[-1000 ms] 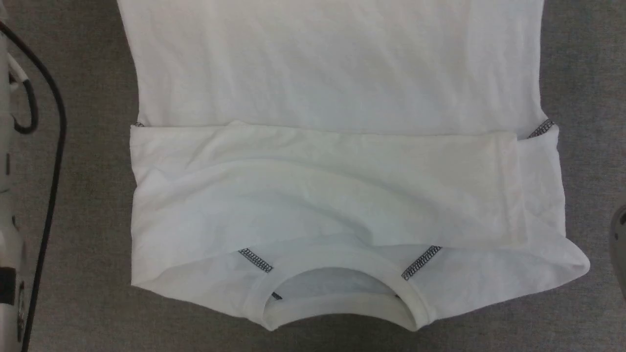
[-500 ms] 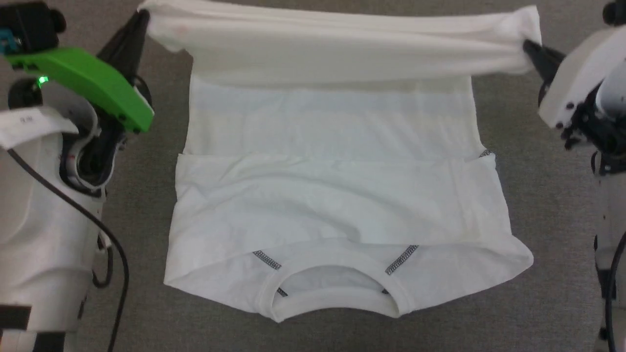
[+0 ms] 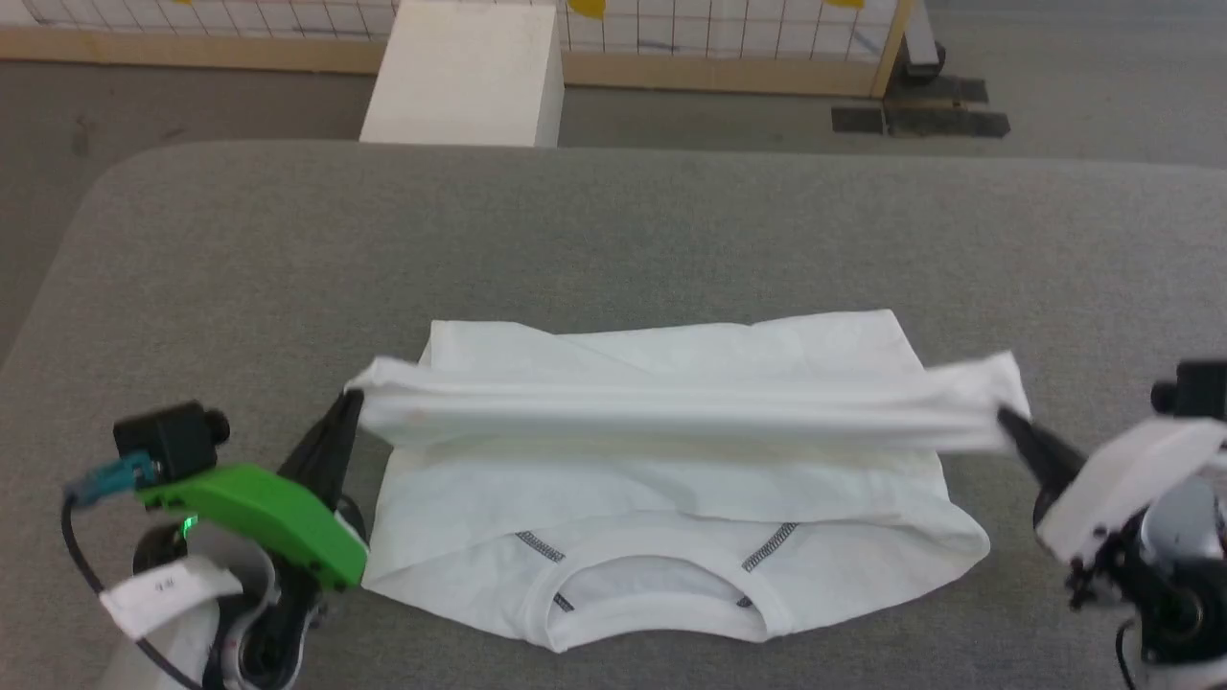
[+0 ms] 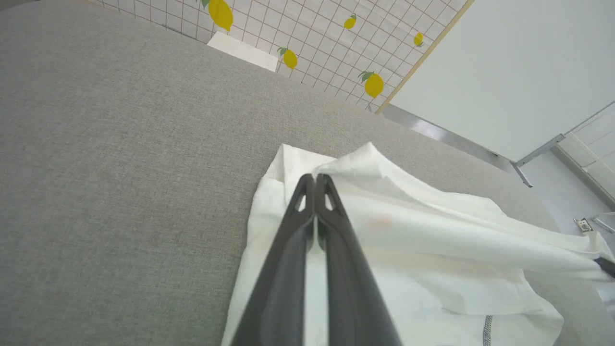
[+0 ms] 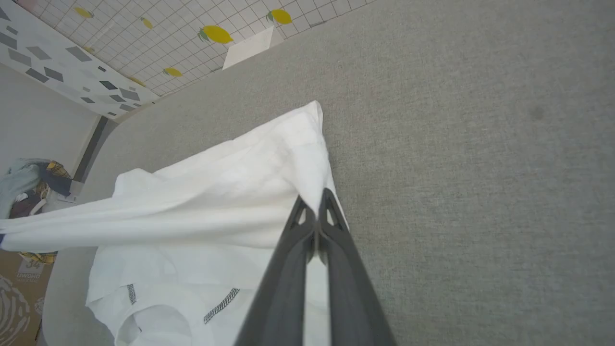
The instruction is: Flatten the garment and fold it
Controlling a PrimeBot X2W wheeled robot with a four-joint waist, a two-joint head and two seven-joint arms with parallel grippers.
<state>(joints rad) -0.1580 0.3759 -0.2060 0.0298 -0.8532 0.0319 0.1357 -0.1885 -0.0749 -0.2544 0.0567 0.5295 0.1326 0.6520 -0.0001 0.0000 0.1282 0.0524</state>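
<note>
The white garment (image 3: 671, 470) lies on the grey table (image 3: 613, 240), its collar and dark zigzag seams toward me. Its far hem is lifted into a taut band stretched across the body. My left gripper (image 3: 353, 401) is shut on the band's left corner, and its dark fingers (image 4: 314, 202) pinch the cloth (image 4: 432, 240) in the left wrist view. At the band's right corner my right gripper (image 3: 1005, 417) is shut on the garment (image 5: 230, 202), fingers (image 5: 314, 216) closed over the fabric. The chest patch is hidden.
A rigid white box (image 3: 465, 72) stands on the floor beyond the table's far edge, before a tiled fence with lemon prints (image 4: 288, 57). Bare grey table spreads on every side of the garment. A pile of clothes (image 5: 29, 182) lies off the table.
The head camera has tilted up, now showing the table's far edge. Both grippers, shut on the hem, have carried the lifted band toward the collar, covering more of the body.
</note>
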